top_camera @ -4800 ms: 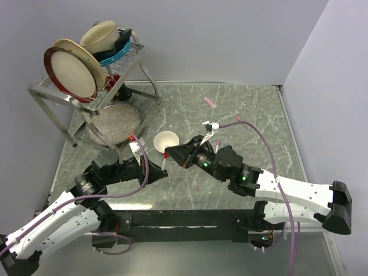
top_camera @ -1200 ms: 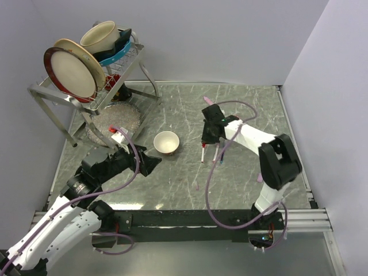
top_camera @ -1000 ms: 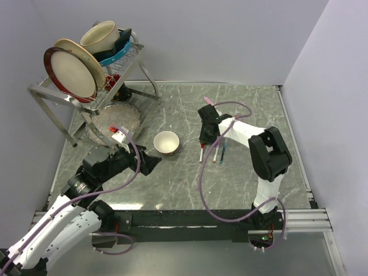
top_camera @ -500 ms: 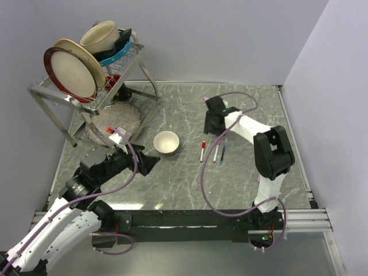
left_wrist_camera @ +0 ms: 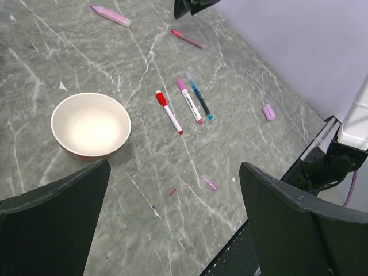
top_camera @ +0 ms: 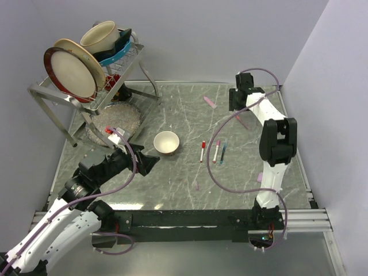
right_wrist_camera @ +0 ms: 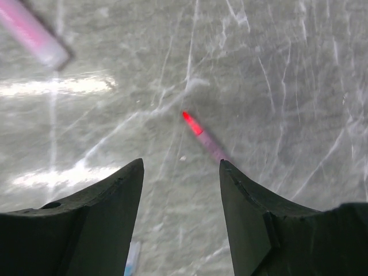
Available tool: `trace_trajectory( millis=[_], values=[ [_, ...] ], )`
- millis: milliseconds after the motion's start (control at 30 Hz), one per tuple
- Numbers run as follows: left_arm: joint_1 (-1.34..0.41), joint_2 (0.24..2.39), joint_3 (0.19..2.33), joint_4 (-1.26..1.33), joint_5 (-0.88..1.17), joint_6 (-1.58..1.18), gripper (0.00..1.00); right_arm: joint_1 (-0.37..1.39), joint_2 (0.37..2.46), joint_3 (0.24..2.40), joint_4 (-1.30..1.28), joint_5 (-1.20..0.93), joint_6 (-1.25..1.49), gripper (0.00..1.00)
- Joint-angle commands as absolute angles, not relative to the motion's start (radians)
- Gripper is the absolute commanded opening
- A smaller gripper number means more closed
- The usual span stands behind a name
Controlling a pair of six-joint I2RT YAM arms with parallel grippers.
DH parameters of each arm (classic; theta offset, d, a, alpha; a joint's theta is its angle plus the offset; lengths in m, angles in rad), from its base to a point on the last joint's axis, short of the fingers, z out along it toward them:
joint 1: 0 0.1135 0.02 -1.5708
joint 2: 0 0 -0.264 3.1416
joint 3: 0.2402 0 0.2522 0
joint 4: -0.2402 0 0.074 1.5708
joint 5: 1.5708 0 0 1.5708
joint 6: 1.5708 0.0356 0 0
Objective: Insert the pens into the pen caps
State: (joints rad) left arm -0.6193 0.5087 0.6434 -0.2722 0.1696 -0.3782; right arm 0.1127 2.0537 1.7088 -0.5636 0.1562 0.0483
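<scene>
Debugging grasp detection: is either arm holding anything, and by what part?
Nothing is held. The left gripper has its fingers wide open and empty. The right gripper has its fingers apart over a red-tipped pen lying on the table.

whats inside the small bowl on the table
Nothing shows in it: the bowl has a bare cream inside, seen nearly whole from the left wrist view. Only the strip of inner wall just below its near rim is hidden.

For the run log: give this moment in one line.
left gripper: open, empty | right gripper: open, empty, near red-tipped pen | three pens side by side
</scene>
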Motion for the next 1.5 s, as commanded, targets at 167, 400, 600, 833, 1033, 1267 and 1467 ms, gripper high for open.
trace_trajectory(
  millis=[167,400,600,833,1033,1267,1467],
  values=[
    [-0.617,0.517,0.640,-0.235,0.166,-0.357,1.00,0.061,2.206,1.851,-0.640,0.110,-0.075,0.64],
    [-0.617,0.537,0.641,-0.235,0.161,-0.357,1.00,0.049,2.270,1.869,-0.669,0.060,-0.075,0.61],
    [-0.617,0.535,0.638,-0.232,0.163,-0.356,0.99,0.048,2.293,1.885,-0.704,0.098,-0.051,0.50],
    [-0.617,0.514,0.630,-0.222,0.187,-0.347,0.99,0.049,2.322,1.917,-0.758,0.147,-0.003,0.06],
    [-0.617,0.483,0.623,-0.212,0.195,-0.360,0.99,0.073,2.215,1.872,-0.753,0.146,0.077,0.00],
    [-0.617,0.514,0.650,-0.221,0.250,-0.451,0.96,0.164,1.953,1.693,-0.739,0.131,0.233,0.00],
    [-0.617,0.578,0.716,-0.226,0.270,-0.600,0.94,0.267,1.619,1.340,-0.579,-0.055,0.406,0.00]
  ],
)
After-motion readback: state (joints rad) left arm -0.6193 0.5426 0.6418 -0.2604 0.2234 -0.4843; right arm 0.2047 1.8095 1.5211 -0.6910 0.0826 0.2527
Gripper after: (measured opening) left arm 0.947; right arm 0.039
